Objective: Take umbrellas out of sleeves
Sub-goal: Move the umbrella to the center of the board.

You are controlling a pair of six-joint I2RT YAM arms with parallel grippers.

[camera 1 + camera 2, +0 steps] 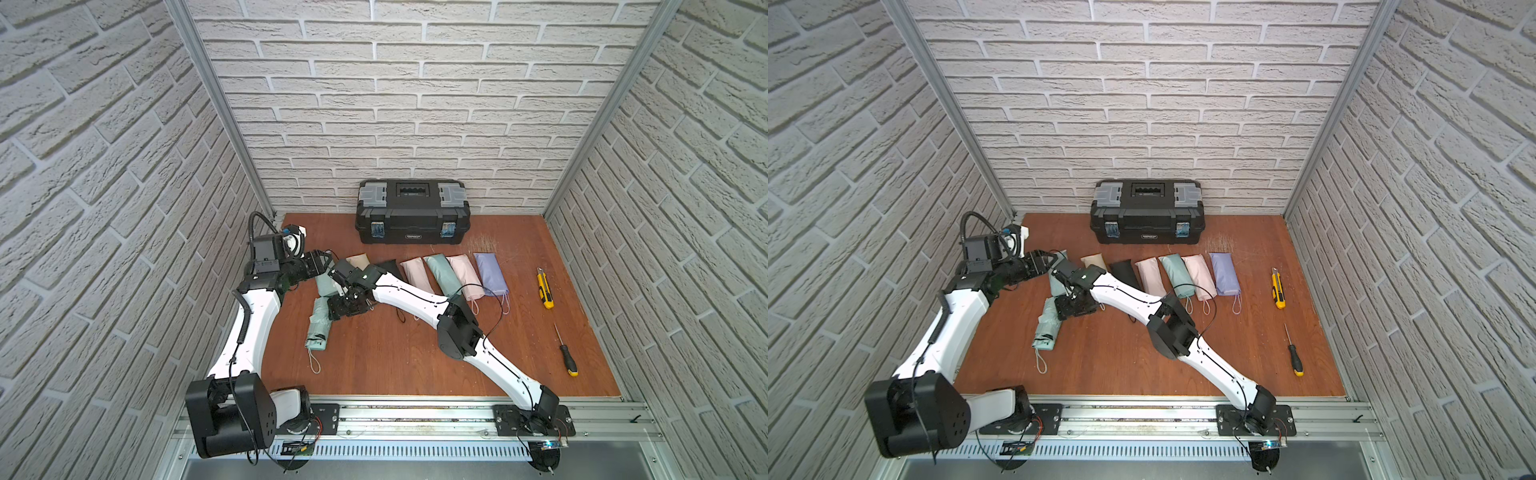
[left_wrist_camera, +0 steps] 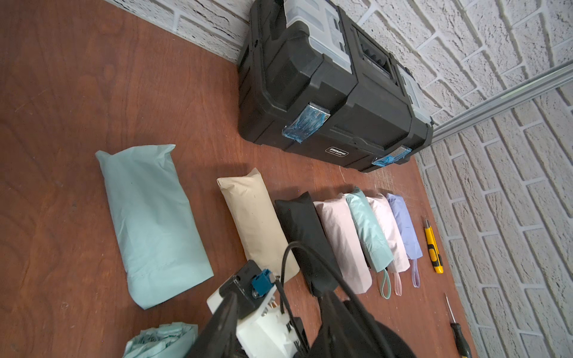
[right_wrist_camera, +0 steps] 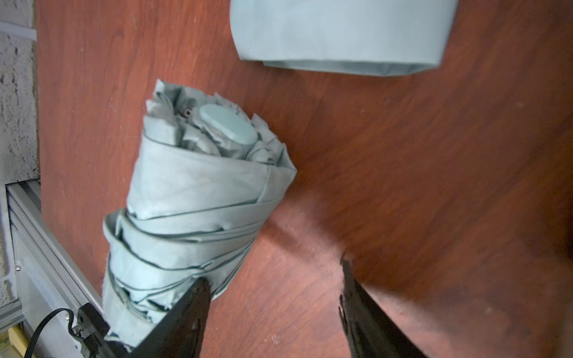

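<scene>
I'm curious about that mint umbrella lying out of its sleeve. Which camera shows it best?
The right wrist view: the mint umbrella fills it, with folds and end cap sharp. Both top views show it small and partly hidden. The left wrist view catches only one end.

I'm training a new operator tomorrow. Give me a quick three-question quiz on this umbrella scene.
1. True or false: the mint umbrella lies bare on the table, with an empty mint sleeve lying near its tip.
2. How many plump, still-filled sleeves make up the row in front of the toolbox?
3. The right gripper is: A) shut on the mint umbrella; B) open, with nothing between its jaws; C) shut on nothing.

Key: 1 true; 2 six; 3 B.
</scene>
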